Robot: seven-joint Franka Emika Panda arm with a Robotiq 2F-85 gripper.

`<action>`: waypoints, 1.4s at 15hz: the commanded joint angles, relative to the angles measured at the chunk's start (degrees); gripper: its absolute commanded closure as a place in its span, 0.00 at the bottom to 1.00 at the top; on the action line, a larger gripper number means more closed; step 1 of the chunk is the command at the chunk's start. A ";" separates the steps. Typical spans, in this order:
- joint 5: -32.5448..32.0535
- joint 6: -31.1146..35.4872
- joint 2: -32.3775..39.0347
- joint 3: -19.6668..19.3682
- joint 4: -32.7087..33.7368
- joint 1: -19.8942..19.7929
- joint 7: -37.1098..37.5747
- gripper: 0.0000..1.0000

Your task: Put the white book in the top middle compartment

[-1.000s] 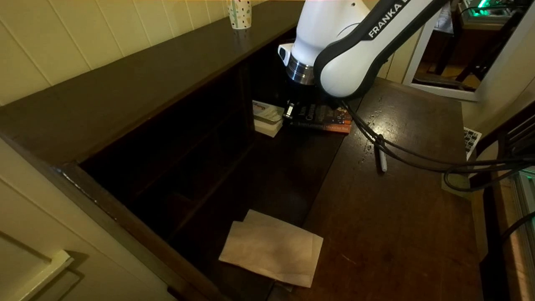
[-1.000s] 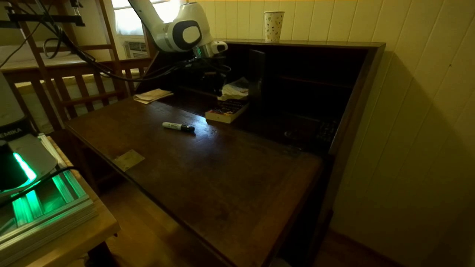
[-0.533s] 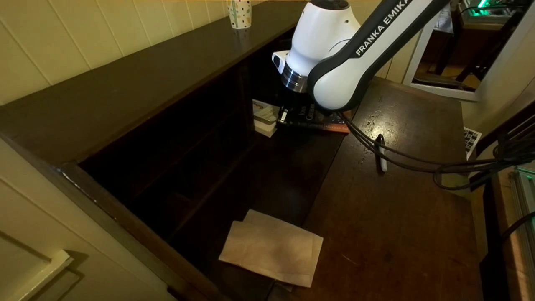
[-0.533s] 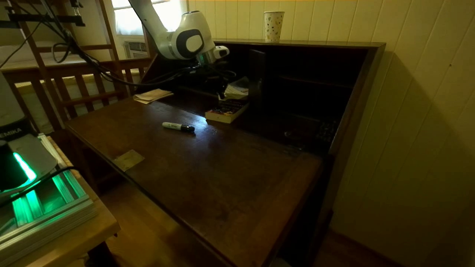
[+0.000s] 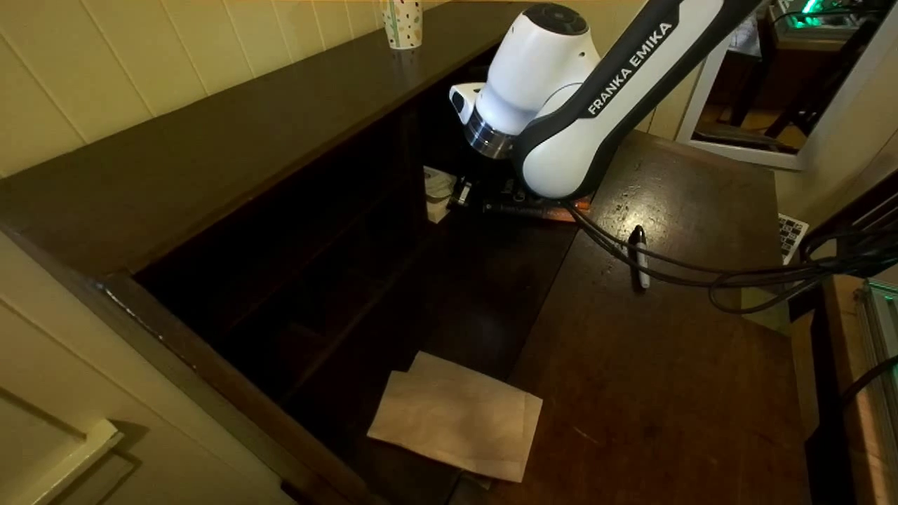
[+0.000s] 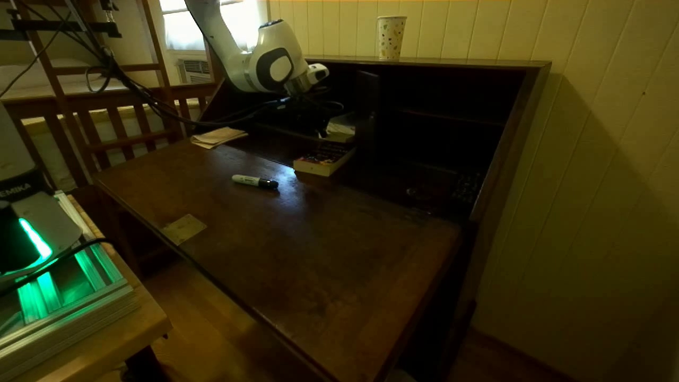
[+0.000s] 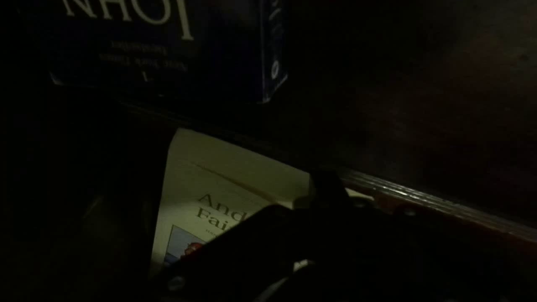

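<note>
The white book [image 7: 201, 167] has a pale cover with printing and a small picture. It lies beside a dark upright divider in both exterior views [image 5: 436, 191] [image 6: 342, 131]. My gripper [image 7: 329, 184] is black and very dark in the wrist view. Its fingertips look shut together over the book's edge and hide part of the cover. I cannot tell whether they touch or pinch it. In an exterior view the gripper [image 6: 322, 131] is low against the book. The desk's compartments [image 5: 295, 231] are in deep shadow. I cannot pick out the top middle one.
A dark-covered book [image 6: 324, 158] lies just in front; it also shows in the wrist view [image 7: 168, 54]. A door-like divider [image 6: 367, 106] stands beside the white book. A marker [image 6: 254, 181], pale papers [image 5: 463, 414] and a cup [image 5: 403, 27] on the desk's top are around.
The arm and gripper have moved down and toward the divider beside the white book. Less of the white book shows now; it may have shifted. The dark book, marker and papers look unmoved.
</note>
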 commanded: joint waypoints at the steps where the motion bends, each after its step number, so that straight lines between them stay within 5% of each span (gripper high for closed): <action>1: -2.76 2.65 2.54 -0.22 2.74 -0.55 -1.03 1.00; 21: -6.12 5.78 7.18 -0.83 8.21 -1.98 -3.83 1.00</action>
